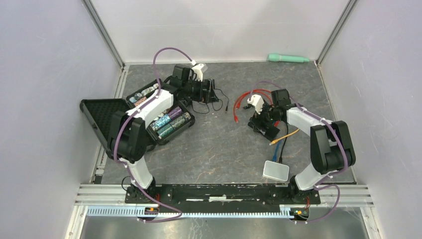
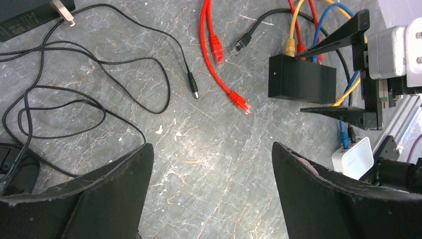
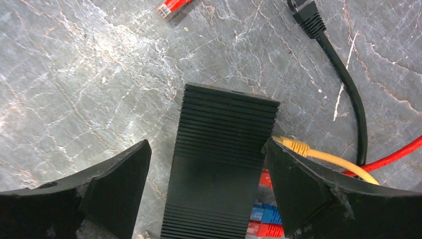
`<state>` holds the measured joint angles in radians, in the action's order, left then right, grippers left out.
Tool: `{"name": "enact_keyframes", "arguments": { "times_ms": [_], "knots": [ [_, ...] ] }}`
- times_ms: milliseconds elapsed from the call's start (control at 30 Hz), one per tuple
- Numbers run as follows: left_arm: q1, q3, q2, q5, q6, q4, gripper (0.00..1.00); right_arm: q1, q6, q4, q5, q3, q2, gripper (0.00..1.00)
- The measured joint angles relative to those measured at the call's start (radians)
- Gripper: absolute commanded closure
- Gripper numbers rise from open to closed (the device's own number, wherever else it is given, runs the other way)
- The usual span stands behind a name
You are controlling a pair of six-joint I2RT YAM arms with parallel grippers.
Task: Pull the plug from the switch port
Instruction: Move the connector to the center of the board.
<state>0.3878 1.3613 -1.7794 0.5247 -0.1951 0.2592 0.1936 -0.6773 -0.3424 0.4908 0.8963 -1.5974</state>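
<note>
The switch (image 3: 224,159) is a black ribbed box lying on the grey table, also seen in the top view (image 1: 263,127) and the left wrist view (image 2: 301,78). A yellow plug (image 3: 293,146) sits in its port side, with red and blue plugs (image 3: 263,214) beside it. My right gripper (image 3: 206,144) is open and straddles the switch: there is a gap on the left, and the right finger sits close to the switch's edge by the yellow plug. Farther left, my left gripper (image 2: 212,146) hangs open over bare table, holding nothing.
Loose red cable ends (image 2: 239,102), a loose black network plug (image 2: 242,44) and a thin black power lead (image 2: 193,87) lie left of the switch. An open black case (image 1: 159,117) stands at the left, a white box (image 1: 276,171) near the right base, and a green tool (image 1: 288,58) at the back.
</note>
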Motion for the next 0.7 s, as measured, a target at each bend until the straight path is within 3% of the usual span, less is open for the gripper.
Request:
{"name": "enact_keyframes", "arguments": {
  "times_ms": [267,500,700],
  "knots": [
    [0.0,-0.018,0.0,-0.026,0.039,0.003,0.06,0.029,-0.037,-0.005,-0.068,0.019,-0.024,0.02],
    [0.0,-0.031,0.0,-0.049,0.05,0.002,0.06,0.042,-0.068,0.001,-0.129,0.0,-0.024,0.02],
    [0.0,-0.031,0.0,-0.054,0.051,0.001,0.06,0.054,-0.098,0.004,-0.139,-0.005,-0.024,0.21]
  ]
}}
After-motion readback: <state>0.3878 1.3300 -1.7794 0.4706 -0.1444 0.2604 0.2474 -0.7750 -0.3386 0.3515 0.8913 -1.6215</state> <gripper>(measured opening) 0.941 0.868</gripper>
